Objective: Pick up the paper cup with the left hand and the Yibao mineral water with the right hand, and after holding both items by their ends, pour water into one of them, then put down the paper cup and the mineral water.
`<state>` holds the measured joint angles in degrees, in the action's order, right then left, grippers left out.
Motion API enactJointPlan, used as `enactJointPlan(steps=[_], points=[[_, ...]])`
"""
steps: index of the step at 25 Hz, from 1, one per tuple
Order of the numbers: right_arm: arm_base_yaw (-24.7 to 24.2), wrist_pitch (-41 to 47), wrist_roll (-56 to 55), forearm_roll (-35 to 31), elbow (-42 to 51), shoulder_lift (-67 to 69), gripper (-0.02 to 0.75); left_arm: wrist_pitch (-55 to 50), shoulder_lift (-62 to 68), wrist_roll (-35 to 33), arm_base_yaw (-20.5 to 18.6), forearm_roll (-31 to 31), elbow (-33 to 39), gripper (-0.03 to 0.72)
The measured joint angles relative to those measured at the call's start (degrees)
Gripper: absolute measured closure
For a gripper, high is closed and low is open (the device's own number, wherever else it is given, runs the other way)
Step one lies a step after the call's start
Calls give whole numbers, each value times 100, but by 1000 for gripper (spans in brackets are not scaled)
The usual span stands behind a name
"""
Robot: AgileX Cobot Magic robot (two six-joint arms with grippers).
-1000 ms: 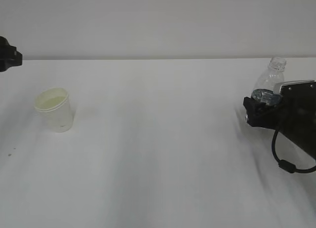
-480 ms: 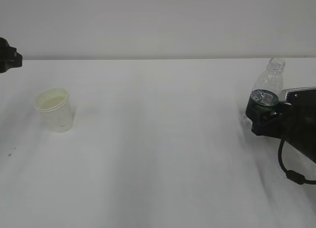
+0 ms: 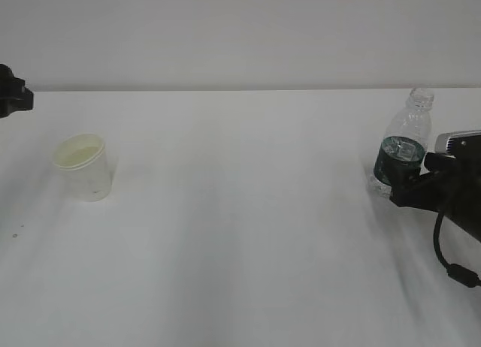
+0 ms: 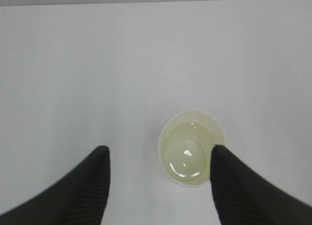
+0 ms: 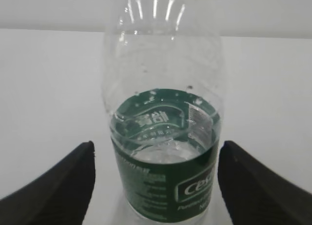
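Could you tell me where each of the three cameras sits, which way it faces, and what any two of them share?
Exterior: faces the table from the front, slanting down; paper cup left, Yibao mineral water right, both arms at the edges.
Left wrist: looks down past open fingers onto the cup, apart from them.
Right wrist: looks level at the bottle between open fingers.
Shared: exterior with each wrist.

White table point(image 3: 240, 234): paper cup point(image 3: 83, 167) left, Yibao mineral water point(image 3: 403, 148) right.
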<state>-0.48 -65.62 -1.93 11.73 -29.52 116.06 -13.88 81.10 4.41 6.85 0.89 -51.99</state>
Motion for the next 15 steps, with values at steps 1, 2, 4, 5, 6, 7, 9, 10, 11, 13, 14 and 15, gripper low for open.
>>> enactJointPlan(steps=[1, 2, 4, 5, 6, 7, 9, 10, 11, 13, 14, 15], points=[[0, 0, -10, 0, 29, -43, 146, -43, 0, 0, 0, 0, 0, 232], [0, 0, -9, 0, 68, -69, 146, -76, 0, 0, 0, 0, 0, 232], [0, 0, -9, -10, 118, -157, 146, -145, 0, 0, 0, 0, 0, 232], [0, 0, -9, -10, 157, -201, 146, -173, 0, 0, 0, 0, 0, 232], [0, 0, -9, -10, 183, -251, 146, -182, 0, 0, 0, 0, 0, 232], [0, 0, -9, -10, 223, -282, 146, -182, -25, 0, 0, 0, 0, 232], [0, 0, -32, -10, 301, -373, 146, -182, -104, 0, 0, 0, 0, 232], [0, 0, -47, -10, 328, -414, 146, -182, -153, 0, 0, 0, 0, 232], [0, 0, -92, -10, 353, -443, 146, -182, -205, 0, 0, 0, 0, 232], [0, 0, -182, -10, 417, -469, 146, -182, -284, 0, 0, 0, 0, 232], [0, 0, -207, -10, 428, -469, 146, -196, -326, 0, 0, 0, 0, 232], [0, 0, -234, -10, 466, -477, 146, -196, -359, 0, 0, 0, 0, 232]])
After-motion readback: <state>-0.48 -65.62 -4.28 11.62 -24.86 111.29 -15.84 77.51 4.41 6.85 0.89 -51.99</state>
